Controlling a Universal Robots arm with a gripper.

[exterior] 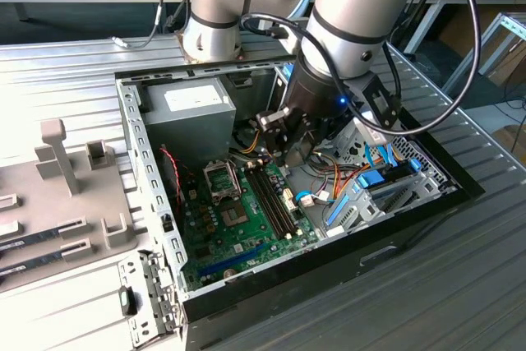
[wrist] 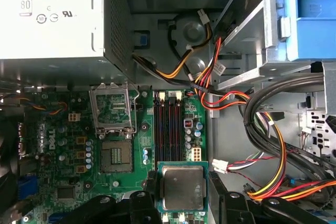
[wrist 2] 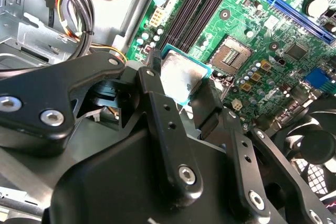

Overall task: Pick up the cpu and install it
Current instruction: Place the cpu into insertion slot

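Open metal computer case [exterior: 141, 172] on the ribbed bench [exterior: 460, 285] holds a green motherboard [exterior: 238, 228], square socket [wrist: 116, 156] uncovered. Hand [wrist: 182, 191] pinches the cpu [wrist: 182, 186], a flat silvery square, above the dark memory slots [wrist: 168, 124], near the socket.

Ribbed metal table [exterior: 460, 285] carries open PC case [exterior: 345, 256]; grey fixture [exterior: 57, 158], prob. a parts holder, at the exterior view's left.

- The open socket [wrist: 116, 156] is lying uncovered, its load plate [wrist: 113, 109] standing flipped back toward the power supply [wrist: 52, 19].
- The gripper [wrist: 182, 186], clamping the cpu [wrist: 182, 188], is hanging above the memory slots [wrist: 169, 124], just beside the socket.
- Wire bundles [wrist: 258, 125] and the blue drive cage [wrist: 315, 14] are crowding the side of the slots away from the socket.
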